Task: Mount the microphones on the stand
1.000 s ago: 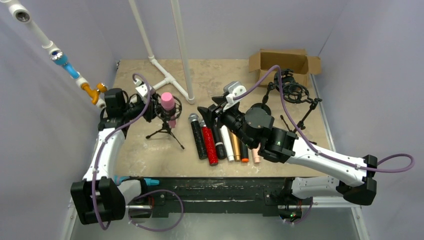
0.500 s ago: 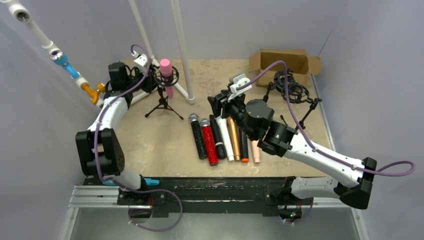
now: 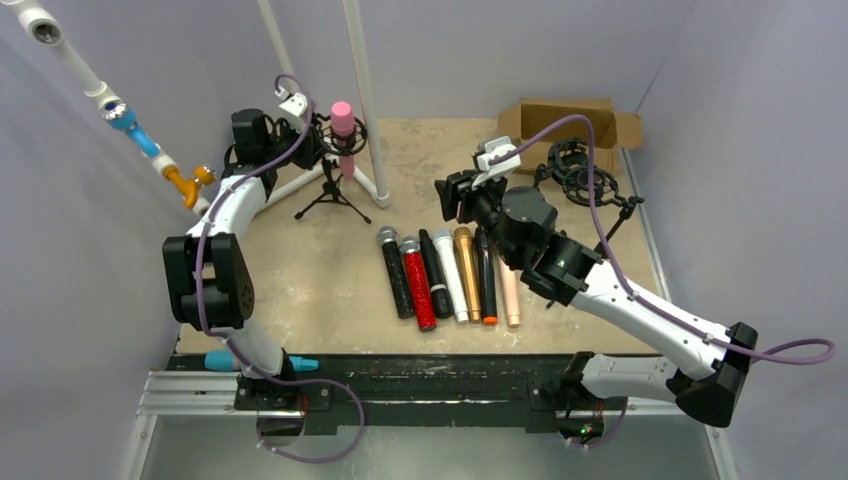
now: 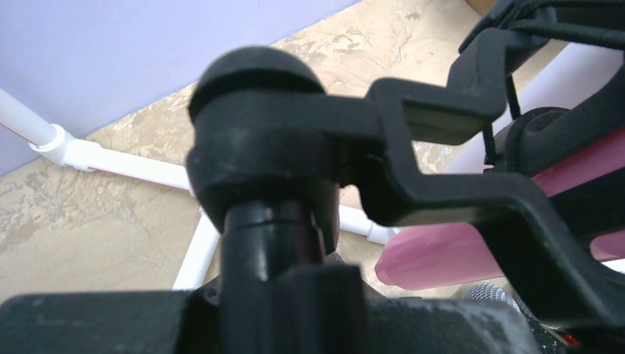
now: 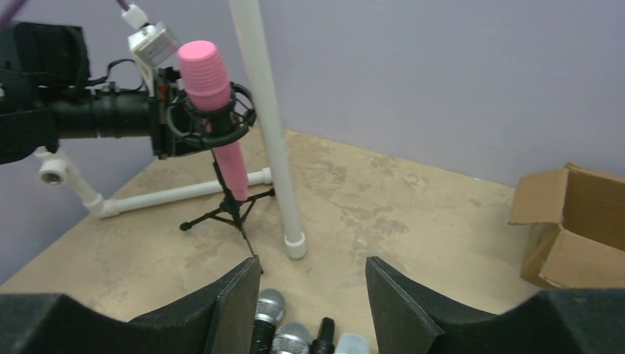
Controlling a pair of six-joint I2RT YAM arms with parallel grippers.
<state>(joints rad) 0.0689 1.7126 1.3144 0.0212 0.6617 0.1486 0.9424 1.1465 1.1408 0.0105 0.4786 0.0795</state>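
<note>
One pink microphone (image 3: 342,115) sits mounted in the tripod stand (image 3: 333,195) at the far left of the tabletop (image 3: 320,290). The left gripper (image 3: 312,148) is at the stand, its fingers apparently closed on it. Seven microphones (image 3: 450,275) lie in a row mid-tabletop, not yet attached. The right gripper (image 3: 455,195) hovers above them, fingers wide and empty.

Pink microphone (image 3: 343,115) upright in tripod stand (image 3: 333,188); other microphones (image 3: 452,280) lie side-by-side.

No text or label can be read.
</note>
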